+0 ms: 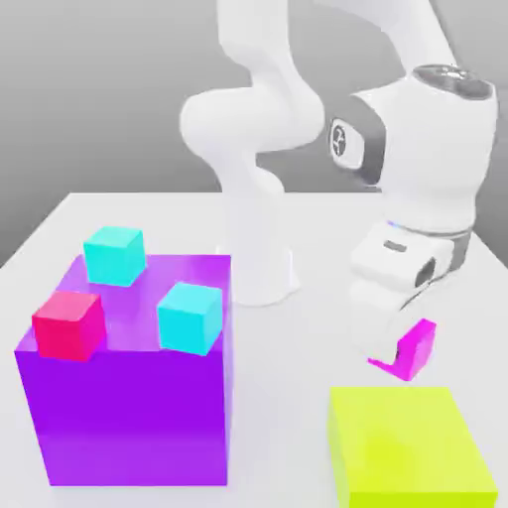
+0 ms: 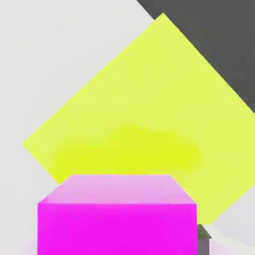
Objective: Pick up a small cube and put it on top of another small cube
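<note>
The small cube [image 1: 417, 349], plain bright magenta, hangs tilted just above the table at the exterior view's right, over the far edge of a yellow-green block [image 1: 409, 446]. My gripper [image 1: 395, 347] reaches down from the white arm and is shut on the small cube, and its fingers are mostly hidden by the hand. In the hand view the small cube [image 2: 117, 224] sits close to the camera with the yellow-green block [image 2: 149, 99] beyond it.
A large purple block [image 1: 129, 417] stands at the exterior view's left. On its top sit a red-pink cube [image 1: 67, 324] and two cyan cubes [image 1: 113, 255] [image 1: 189, 317]. The arm's white base [image 1: 260, 268] rises behind it.
</note>
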Robot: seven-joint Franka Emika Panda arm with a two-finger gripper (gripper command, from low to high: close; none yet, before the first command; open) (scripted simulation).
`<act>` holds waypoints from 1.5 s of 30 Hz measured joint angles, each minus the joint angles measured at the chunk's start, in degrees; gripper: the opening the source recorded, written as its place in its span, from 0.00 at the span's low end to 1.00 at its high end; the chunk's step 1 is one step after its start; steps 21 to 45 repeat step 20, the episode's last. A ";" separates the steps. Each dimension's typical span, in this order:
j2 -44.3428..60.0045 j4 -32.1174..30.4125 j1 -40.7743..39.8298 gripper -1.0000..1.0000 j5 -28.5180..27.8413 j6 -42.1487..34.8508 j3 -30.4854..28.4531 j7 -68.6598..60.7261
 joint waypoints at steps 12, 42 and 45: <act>-7.11 13.58 -16.91 0.00 -3.09 -19.11 -15.52 -31.06; -4.29 8.11 -17.85 1.00 -2.42 -10.63 -17.09 -33.67; -4.29 8.11 -17.85 1.00 -2.42 -10.63 -17.09 -33.67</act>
